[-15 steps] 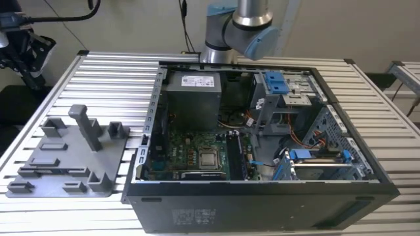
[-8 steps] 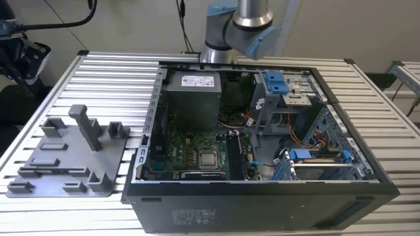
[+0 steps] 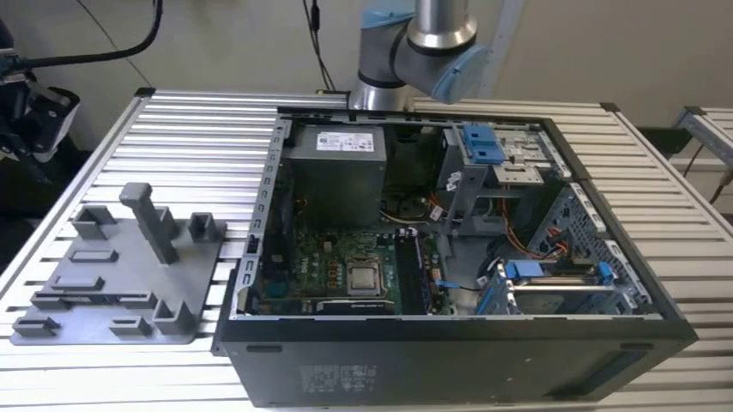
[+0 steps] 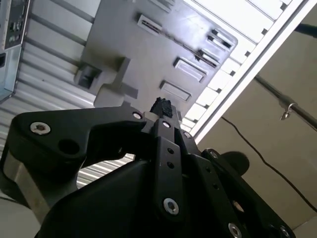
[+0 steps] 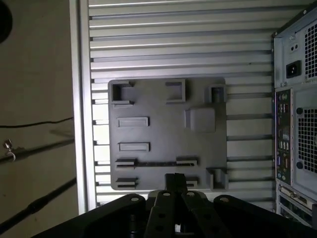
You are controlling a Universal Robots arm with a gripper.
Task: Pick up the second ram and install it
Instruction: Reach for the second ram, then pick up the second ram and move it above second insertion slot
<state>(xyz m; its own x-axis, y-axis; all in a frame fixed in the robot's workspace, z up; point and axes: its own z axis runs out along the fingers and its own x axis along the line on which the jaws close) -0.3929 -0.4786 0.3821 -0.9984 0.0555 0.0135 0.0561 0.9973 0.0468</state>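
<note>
My tool (image 5: 174, 179) is hanging over the gray parts tray (image 5: 163, 134). In both wrist views its tips look clenched together with nothing between them, so it's not carrying anything. The second ram (image 5: 156, 163) is the thin dark strip standing on edge between two little brackets on that tray. In the first wrist view the tool's tip lines up close to it, but I can't tell whether they touch. In the exterior view the tray sits on the slatted desk (image 3: 195, 146) at the exterior view's left, low in the frame, just beside the open PC case (image 3: 458, 352). The green motherboard (image 3: 332, 266) lies inside the case. My arm (image 3: 418, 51) stands behind the case at the top of the frame.
</note>
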